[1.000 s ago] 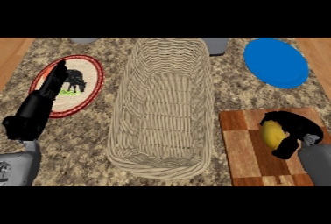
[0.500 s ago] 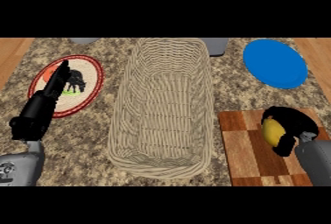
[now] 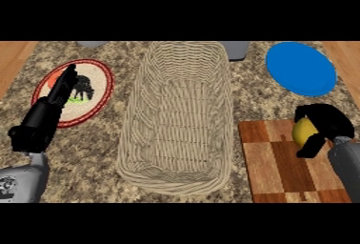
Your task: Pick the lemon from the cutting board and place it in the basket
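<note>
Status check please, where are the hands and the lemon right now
Right hand curled round lemon, over cutting board. Left hand open, resting over patterned plate. Basket holds nothing, path looks unobstructed.

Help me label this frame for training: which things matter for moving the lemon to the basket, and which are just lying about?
In the job: lemon, cutting board, basket, right hand curled round the lemon.

Lying about: blue plate, red-rimmed plate with a dark animal picture, left hand resting open.
</note>
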`<state>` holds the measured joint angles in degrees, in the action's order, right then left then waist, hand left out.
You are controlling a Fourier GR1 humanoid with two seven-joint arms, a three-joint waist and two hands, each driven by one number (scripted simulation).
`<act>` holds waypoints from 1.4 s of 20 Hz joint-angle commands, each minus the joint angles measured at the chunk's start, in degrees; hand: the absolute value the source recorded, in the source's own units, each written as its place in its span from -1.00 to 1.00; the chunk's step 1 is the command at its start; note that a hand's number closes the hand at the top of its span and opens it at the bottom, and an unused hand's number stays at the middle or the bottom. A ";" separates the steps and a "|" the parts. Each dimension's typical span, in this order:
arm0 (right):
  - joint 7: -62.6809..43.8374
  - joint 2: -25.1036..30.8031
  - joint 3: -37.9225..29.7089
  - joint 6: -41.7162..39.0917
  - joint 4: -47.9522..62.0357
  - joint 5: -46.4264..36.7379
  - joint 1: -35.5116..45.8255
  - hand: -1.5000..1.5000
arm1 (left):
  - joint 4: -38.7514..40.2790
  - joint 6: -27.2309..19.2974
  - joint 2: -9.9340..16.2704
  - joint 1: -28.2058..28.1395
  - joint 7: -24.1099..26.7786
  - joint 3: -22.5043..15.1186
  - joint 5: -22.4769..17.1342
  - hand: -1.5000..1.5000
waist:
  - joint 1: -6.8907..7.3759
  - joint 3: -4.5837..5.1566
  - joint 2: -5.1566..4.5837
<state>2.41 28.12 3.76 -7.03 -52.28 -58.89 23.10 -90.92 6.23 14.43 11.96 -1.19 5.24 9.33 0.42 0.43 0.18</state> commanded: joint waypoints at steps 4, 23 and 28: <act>2.41 -0.30 -8.16 9.08 -7.97 6.50 1.51 1.00 | 0.94 0.58 1.13 0.18 0.43 2.39 -1.31 0.00 | -1.18 -0.42 0.13; -28.02 -9.85 -12.29 -17.40 -45.65 39.24 26.27 1.00 | 1.10 0.15 0.11 -0.45 1.01 1.01 0.60 0.00 | -0.87 -0.29 0.32; -39.59 -14.30 -8.96 -17.78 -43.68 40.67 35.06 1.00 | 1.78 -1.12 -2.35 -1.38 2.39 -1.12 2.30 0.00 | -0.32 -0.34 -0.02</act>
<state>-28.31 16.61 -6.95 -23.19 -95.92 -20.41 51.81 -91.03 6.15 13.77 11.01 -0.99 5.57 10.15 -0.10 0.10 0.38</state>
